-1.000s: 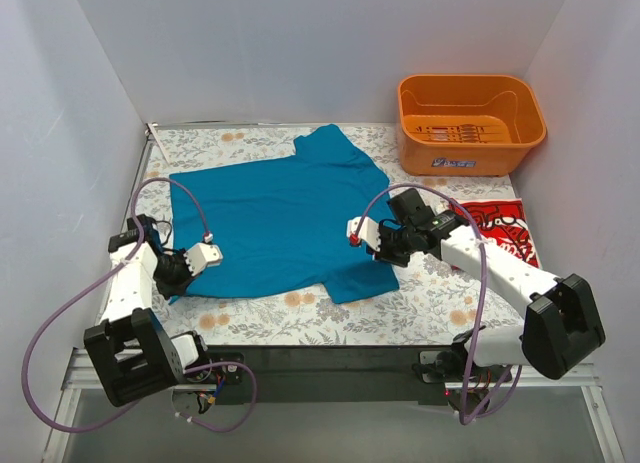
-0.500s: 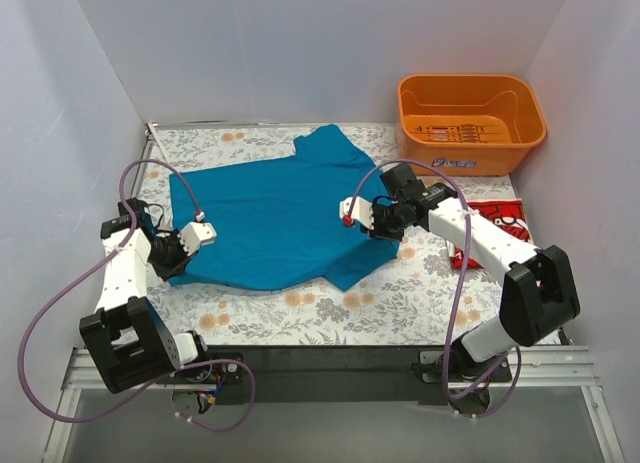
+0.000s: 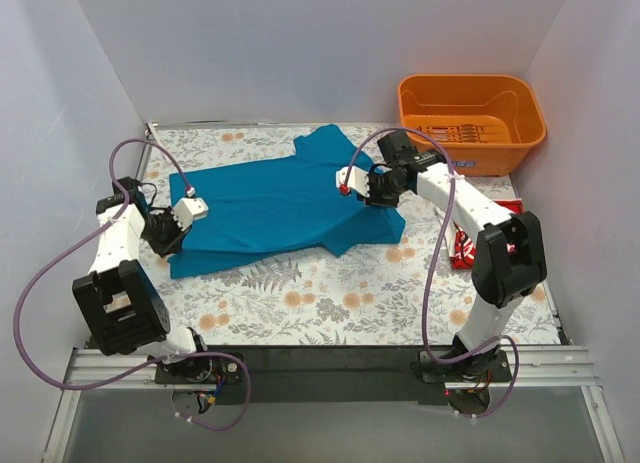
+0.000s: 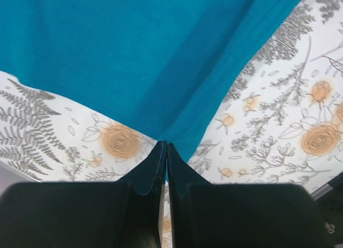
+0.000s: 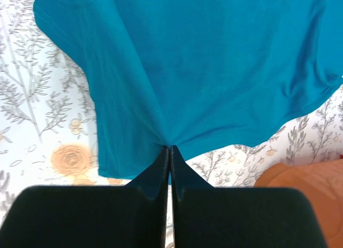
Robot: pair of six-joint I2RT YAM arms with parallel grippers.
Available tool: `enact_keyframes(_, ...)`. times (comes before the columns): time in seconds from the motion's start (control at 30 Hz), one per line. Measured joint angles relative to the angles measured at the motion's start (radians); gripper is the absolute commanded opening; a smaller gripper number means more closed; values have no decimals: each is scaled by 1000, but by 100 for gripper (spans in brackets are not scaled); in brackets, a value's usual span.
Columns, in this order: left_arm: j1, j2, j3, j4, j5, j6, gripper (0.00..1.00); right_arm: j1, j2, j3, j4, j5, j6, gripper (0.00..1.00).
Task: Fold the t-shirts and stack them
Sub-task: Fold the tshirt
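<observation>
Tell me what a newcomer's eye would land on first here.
The teal-blue t-shirt dominates, spread across the middle of the flowered table. The left fingers and right fingers are pinched shut on its near-left and right edges, tenting the cloth. Next comes the orange basket in the far right corner, then a scrap of the red t-shirt peeking from behind the right arm.

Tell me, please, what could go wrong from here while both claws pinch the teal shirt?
1. The left claw and right claw each grip only a thin edge of the teal shirt; it may slip out mid-fold.
2. In the top view the right claw sits farther back than the left, so the fold may land crooked.
3. The right arm passes over the red shirt and might drag it.
</observation>
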Motion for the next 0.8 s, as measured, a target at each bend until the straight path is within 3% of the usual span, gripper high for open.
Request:
enact_keyframes(0.37,-17,217,200,50,29,-55,0,-27,165,145,-31,-6,-53,1)
enact_keyframes(0.8,-82,384,328,98,11,-91,0,-40,295,250,-34,-12,-70,1)
